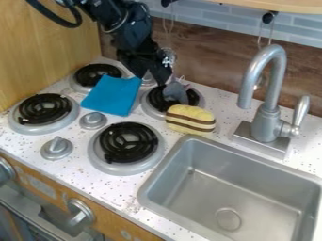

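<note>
Black gripper point(151, 77), opening indiscernible, near smooth blue cloth point(112, 95), rounded gray object point(175, 92) and plump striped toy point(190, 119)

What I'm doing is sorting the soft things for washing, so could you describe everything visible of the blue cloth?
The blue cloth is plain, bright and roughly four-sided, apparently woven fabric. It lies spread out and fairly smooth, slanting across the speckled counter, and overlaps the edge of the rear left burner. The gripper hangs close by; whether they touch, I can't tell.
</note>
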Controlling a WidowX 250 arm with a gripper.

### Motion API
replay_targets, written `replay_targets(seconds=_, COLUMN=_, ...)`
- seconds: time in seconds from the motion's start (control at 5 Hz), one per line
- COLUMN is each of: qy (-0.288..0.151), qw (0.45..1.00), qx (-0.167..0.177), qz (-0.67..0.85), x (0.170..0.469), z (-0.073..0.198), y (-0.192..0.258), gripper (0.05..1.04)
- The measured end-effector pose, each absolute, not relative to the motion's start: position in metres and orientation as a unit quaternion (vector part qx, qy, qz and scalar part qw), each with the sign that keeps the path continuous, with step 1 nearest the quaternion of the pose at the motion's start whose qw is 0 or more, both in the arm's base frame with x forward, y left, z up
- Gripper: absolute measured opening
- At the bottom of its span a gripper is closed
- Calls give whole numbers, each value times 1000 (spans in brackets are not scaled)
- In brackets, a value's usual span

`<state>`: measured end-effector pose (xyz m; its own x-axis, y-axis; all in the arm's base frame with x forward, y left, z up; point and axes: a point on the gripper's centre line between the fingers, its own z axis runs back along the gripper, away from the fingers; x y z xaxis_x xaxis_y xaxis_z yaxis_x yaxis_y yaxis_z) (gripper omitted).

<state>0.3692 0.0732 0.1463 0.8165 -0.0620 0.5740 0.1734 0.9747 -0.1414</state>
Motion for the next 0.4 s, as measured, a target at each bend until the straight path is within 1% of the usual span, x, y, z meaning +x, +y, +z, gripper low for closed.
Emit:
replay_targets(seconds=0.2, qy=-280, qw=953, qx=-101, qz=-61, x=369, z=133, y=71, gripper=1001)
replay_targets(seconds=0.4, qy=-274, qw=955, qx=-96, qz=-57, x=389, z=114, y=72, gripper=1001)
